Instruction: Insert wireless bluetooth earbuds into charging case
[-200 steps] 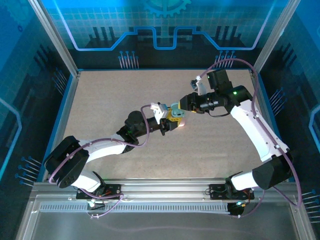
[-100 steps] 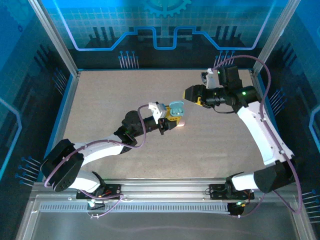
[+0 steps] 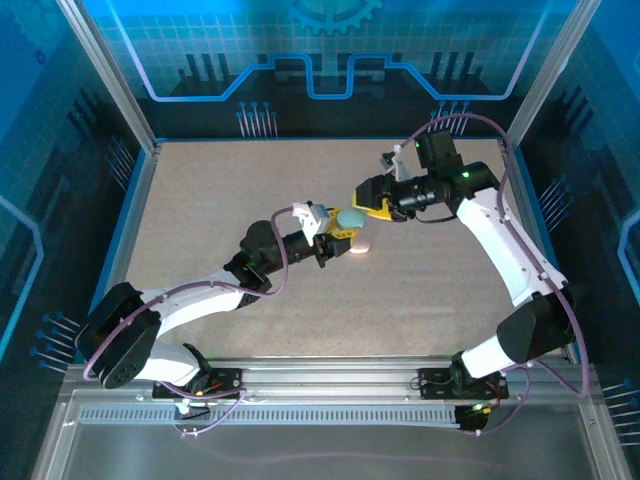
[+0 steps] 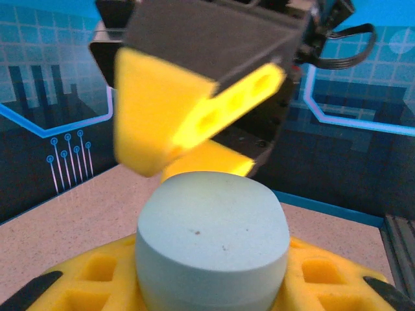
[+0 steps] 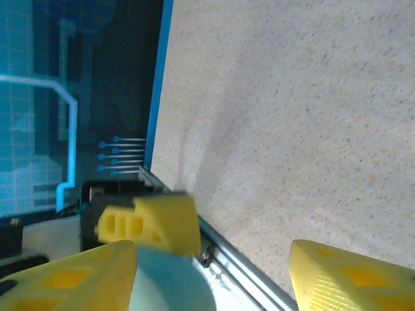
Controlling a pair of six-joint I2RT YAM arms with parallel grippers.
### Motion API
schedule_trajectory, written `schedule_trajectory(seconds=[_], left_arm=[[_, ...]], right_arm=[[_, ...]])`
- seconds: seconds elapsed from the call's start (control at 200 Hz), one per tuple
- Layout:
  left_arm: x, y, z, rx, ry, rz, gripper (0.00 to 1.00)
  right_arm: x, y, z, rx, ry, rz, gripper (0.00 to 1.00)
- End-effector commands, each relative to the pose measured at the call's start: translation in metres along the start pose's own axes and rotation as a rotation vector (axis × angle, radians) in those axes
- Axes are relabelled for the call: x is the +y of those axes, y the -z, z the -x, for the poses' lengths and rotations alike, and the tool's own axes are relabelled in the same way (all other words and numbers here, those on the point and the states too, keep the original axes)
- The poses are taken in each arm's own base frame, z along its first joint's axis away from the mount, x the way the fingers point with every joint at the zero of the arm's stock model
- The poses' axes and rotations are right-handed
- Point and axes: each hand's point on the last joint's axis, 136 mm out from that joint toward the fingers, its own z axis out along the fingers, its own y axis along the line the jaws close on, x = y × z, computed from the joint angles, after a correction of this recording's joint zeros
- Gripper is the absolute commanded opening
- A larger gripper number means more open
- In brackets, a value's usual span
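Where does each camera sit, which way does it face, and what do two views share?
Top: above and behind the bases, looking down on the table; both arms, left gripper holding the pale case, right gripper open near it.
Left wrist: behind its yellow fingers, looking across the case at the right gripper.
Right wrist: looks over the table and case; its own fingers spread at the bottom.
Shared: all three show the case.

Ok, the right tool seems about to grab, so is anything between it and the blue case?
Nothing visible. The right tool, open, hovers close to the pale blue case held in the left tool, with only air between them.
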Motion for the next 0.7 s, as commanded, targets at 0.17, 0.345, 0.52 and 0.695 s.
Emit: schedule_trajectory(seconds=[0.17,0.345,0.52,0.695], left_arm=[[0.002,0.001,0.019,-0.073,0.000,-0.001,0.35],[-0.003,0.000,0.021,-0.079,0.005,-0.035,0.35],[-0.006,-0.001,0.022,-0.077,0.008,-0.056,0.36],[-0.006,-0.002,0.020,-0.066,0.010,-0.059,0.36]], right_arm=[[0.025,0.007,-0.028,0.111,-0.014,0.247,0.64],[0.028,0.001,-0.030,0.149,-0.026,0.295,0.59],[0.026,-0.007,-0.026,0.166,-0.062,0.317,0.47],[0.027,-0.009,-0.030,0.189,-0.074,0.333,0.41]])
